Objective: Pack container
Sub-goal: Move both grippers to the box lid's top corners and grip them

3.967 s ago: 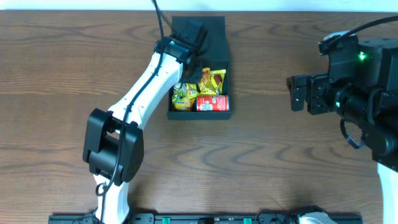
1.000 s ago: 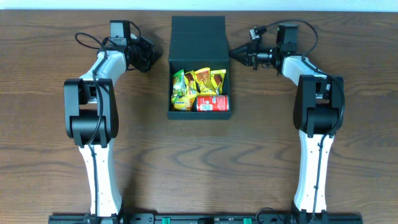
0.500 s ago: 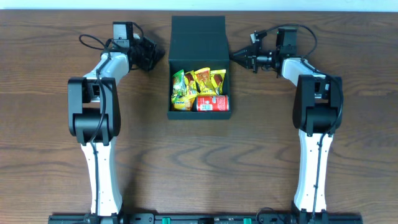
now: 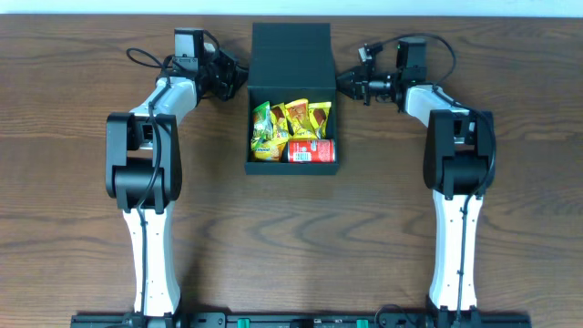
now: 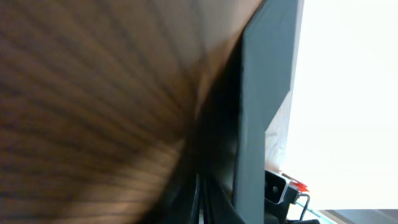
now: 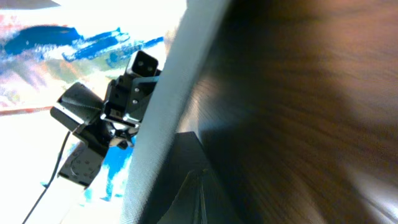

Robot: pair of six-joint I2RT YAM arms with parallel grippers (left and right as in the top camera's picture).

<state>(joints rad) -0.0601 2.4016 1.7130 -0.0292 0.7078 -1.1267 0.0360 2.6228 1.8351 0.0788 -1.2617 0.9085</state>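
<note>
Container (image 4: 291,168), open, with yellow snack packets (image 4: 291,120) and red can (image 4: 311,152).

Table (image 4: 301,237): dark brown wood grain, fills the overhead view.
Rail (image 4: 273,321): black, along the table's near edge.

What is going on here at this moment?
Two robot arms are packing a dark box. It already holds snack packets and a red can, and its lid lies open at the far side. The left gripper and the right gripper, both shut, sit at the lid's two side edges, perhaps to fold it closed.
</note>
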